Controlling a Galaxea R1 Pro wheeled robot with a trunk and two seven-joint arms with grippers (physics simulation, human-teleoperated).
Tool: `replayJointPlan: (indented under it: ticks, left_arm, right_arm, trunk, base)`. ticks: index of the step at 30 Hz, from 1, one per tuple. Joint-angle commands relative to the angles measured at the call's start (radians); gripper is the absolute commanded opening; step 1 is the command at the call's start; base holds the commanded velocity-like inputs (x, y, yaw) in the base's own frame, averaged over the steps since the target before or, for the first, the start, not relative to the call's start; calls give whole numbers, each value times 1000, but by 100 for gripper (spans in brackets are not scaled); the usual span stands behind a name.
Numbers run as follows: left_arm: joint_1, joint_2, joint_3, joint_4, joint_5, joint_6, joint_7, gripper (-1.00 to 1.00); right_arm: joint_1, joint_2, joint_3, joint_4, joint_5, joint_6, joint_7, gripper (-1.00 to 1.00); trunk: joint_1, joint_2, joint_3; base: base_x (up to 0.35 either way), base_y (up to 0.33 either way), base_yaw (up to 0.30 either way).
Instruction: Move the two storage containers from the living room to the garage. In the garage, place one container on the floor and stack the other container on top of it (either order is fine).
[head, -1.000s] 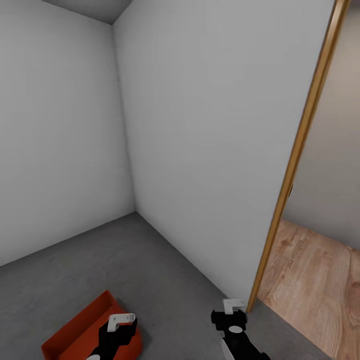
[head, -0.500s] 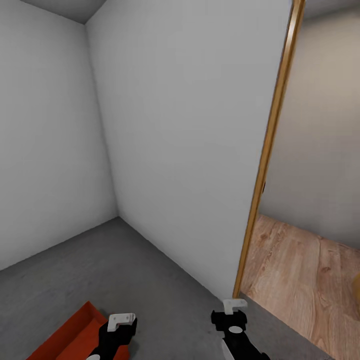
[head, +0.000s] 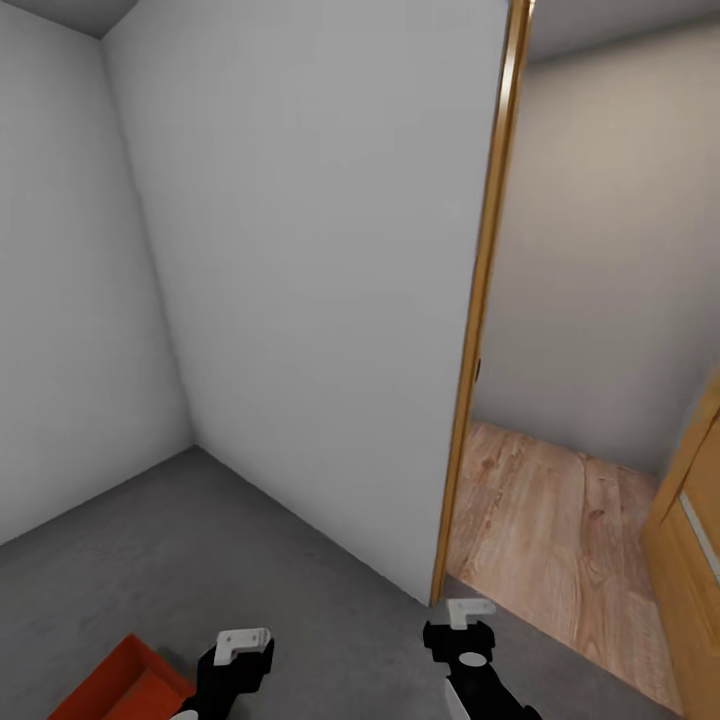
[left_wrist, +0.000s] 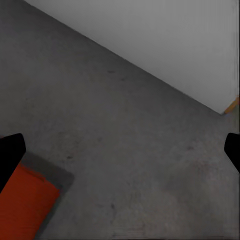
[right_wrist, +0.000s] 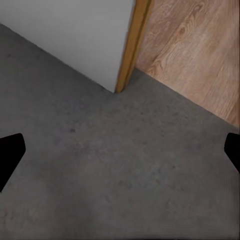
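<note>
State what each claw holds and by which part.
Nothing. The left claw and right claw are open over grey concrete floor; the orange-red rectangular bin lies ungripped.

Container (head: 120, 680) on floor (head: 300, 560) at left, doorway (head: 560, 480) at right

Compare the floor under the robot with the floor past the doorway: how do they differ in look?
The concrete floor is mottled dark grey and seamless; the wood floor beyond the door frame is light brown planks with visible grain. An orange-red container rests on the concrete beside the left gripper; no container shows on the wood. Both look flat and level where they meet.
</note>
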Motion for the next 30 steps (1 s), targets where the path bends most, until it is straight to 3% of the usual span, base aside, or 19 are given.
replayJointPlan:
  ticks: [1,11,30]
  left_arm:
    - [0,2,-8,6,10,-4,5,100]
    - [-1,1,-8,63,13,-13,-7,100]
    - [0,1,-10,59,11,-18,-5,100]
  right_arm:
    - [-1,0,5,-1,6,10,-6,100]
    - [-1,0,5,-1,6,10,-6,100]
    - [-1,0,6,-1,11,9,-6,100]
  trunk:
    - [0,-1,-1]
    - [0,-1,5]
    - [0,-1,16]
  base:
    - [0,0,-269]
    - [0,0,-269]
    - [0,0,-261]
